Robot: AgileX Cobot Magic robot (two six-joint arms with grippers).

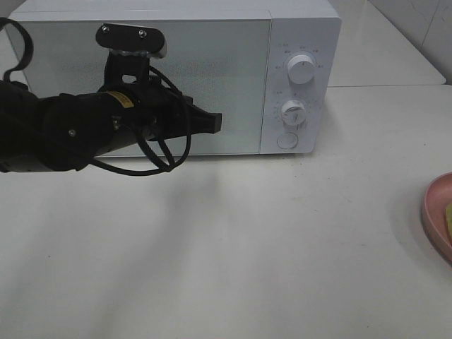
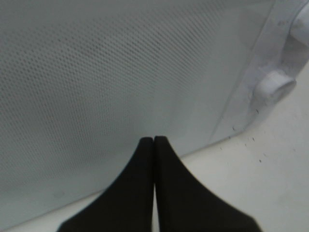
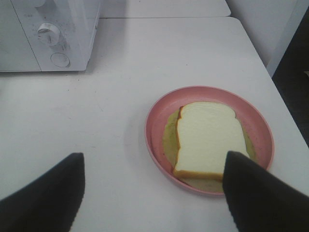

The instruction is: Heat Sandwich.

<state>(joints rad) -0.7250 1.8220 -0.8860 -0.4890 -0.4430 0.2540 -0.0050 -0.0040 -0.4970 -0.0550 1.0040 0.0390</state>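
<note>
The sandwich [image 3: 210, 137], a pale bread slice with a tan crust, lies on a round pink plate [image 3: 155, 116] on the white table. In the high view only the plate's edge [image 1: 436, 212] and a yellowish sliver of the sandwich [image 1: 449, 217] show at the far right. My right gripper [image 3: 154, 155] hovers open above the near side of the plate, one finger [image 3: 251, 188] over the sandwich's corner. My left gripper [image 1: 215, 121] is shut on nothing, its tips [image 2: 153, 141] held just in front of the closed door [image 1: 212, 70] of the white microwave [image 1: 300, 28].
The microwave's control panel carries two round knobs [image 1: 302, 68] [image 1: 292, 111] and a round button [image 1: 287, 140] below them. The table's right edge [image 3: 270, 72] runs close beside the plate. The right arm is outside the high view.
</note>
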